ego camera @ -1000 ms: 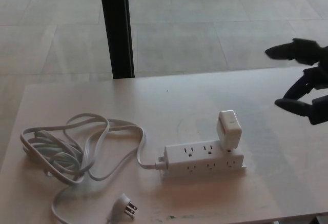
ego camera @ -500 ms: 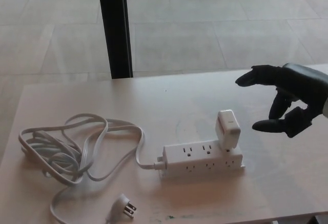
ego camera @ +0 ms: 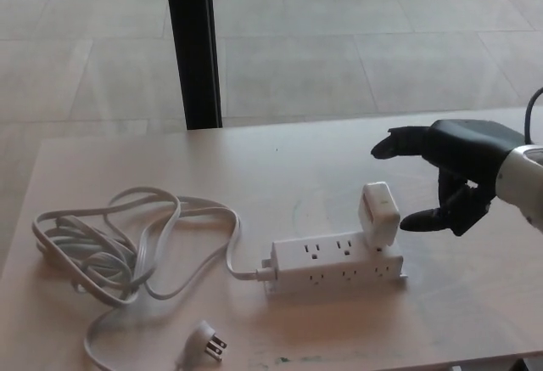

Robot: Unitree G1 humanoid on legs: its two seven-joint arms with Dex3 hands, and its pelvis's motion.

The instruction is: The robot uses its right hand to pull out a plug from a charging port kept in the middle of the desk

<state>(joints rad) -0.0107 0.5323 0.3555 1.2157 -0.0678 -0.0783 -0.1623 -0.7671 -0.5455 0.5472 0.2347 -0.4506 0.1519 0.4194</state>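
Observation:
A white power strip [ego camera: 335,262] lies in the middle of the pale wooden desk [ego camera: 280,167]. A white block-shaped plug adapter [ego camera: 378,214] stands upright in its right-hand socket. My black right hand [ego camera: 445,171] comes in from the right, just to the right of the adapter and slightly above it. Its fingers are spread apart, one fingertip [ego camera: 413,221] close to the adapter's right side without a grip on it. The left hand does not show.
The strip's white cable [ego camera: 127,248] lies in loose coils on the left of the desk, ending in a pronged plug [ego camera: 208,343] near the front edge. A black post [ego camera: 193,44] stands behind the desk on a tiled floor.
My right hand has come down and turned, bringing its fingers from the right edge of the picture to just beside the adapter. Strip, adapter and cable have stayed put.

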